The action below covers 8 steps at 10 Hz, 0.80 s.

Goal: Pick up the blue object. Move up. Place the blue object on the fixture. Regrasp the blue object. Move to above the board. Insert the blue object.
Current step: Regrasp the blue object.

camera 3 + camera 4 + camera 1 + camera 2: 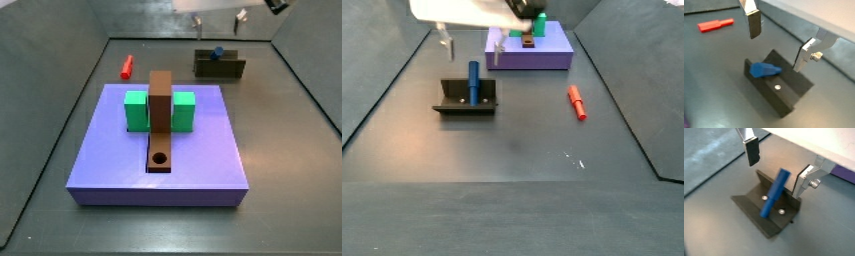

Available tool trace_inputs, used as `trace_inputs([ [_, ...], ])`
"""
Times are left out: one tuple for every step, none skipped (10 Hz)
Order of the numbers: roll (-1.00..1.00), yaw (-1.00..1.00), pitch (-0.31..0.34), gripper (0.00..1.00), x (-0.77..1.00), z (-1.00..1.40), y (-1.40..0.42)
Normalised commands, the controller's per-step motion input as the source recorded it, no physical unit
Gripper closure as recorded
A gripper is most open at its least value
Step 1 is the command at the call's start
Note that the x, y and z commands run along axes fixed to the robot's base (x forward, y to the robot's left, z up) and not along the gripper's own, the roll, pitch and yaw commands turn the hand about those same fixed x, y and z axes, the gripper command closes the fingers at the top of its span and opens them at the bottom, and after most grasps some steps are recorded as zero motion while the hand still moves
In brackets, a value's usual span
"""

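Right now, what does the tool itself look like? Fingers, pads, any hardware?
The tool, above the fixture and the blue object, has two flat silver plate fingers. Each ends in a dark pad. In both wrist views, a small bolt head shows on one finger's side. In a side view the body above is white. No cables or markings are visible.

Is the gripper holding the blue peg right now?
No: in a wrist view the gripper is open above the fixture, its fingers clear of the blue object, which leans there.
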Motion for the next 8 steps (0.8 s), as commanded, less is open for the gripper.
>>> trace_inputs([
  [1.0,0.06,0.326,0.0,0.63,-0.02,-0.1],
  [1.0,0.22,0.28,0.0,0.32,-0.04,-0.16],
  [1.0,0.25,0.269,0.0,0.14,-0.05,-0.18],
  [1.0,0.27,0.251,0.0,0.14,-0.11,-0.23],
  [0.92,0.32,0.103,0.0,0.05,-0.31,-0.26],
  [0.97,0.36,0.066,0.0,0.0,-0.29,-0.24],
  [1.0,0.35,0.0,0.0,-0.16,-0.28,-0.21],
  [1.0,0.19,0.0,0.0,-0.25,-0.35,-0.21],
])
